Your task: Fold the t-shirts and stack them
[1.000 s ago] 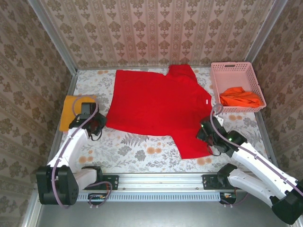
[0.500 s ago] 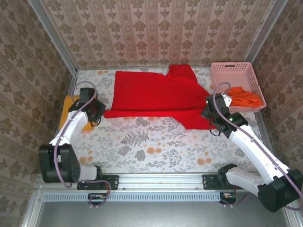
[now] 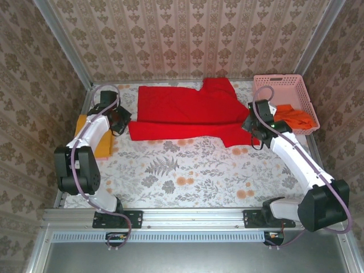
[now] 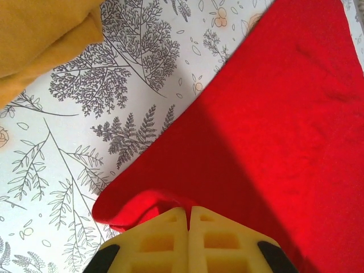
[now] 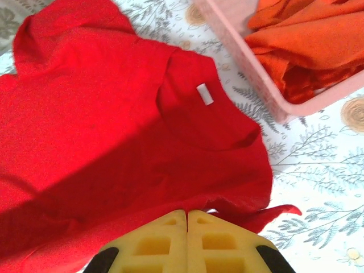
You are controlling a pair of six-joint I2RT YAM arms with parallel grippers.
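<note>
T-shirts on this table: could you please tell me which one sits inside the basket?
The orange t-shirt, bunched in the pink basket; the red t-shirt and the yellow t-shirt lie on the table.

The yellow shirt [image 3: 103, 149] lies partly hidden — under the left arm [image 3: 91, 133].

Table [image 3: 187, 170] topped with a pale print of grey ferns and orange flowers. Along the far edge, carries a red t-shirt [image 3: 182, 108], its near edge held up off the print by both grippers. At the left edge, holds a mustard-yellow shirt [image 3: 103, 149], apparently folded, though partly hidden. In the far right corner, bears a pink lattice basket [image 3: 281, 77], just beside the red cloth's right end.
</note>
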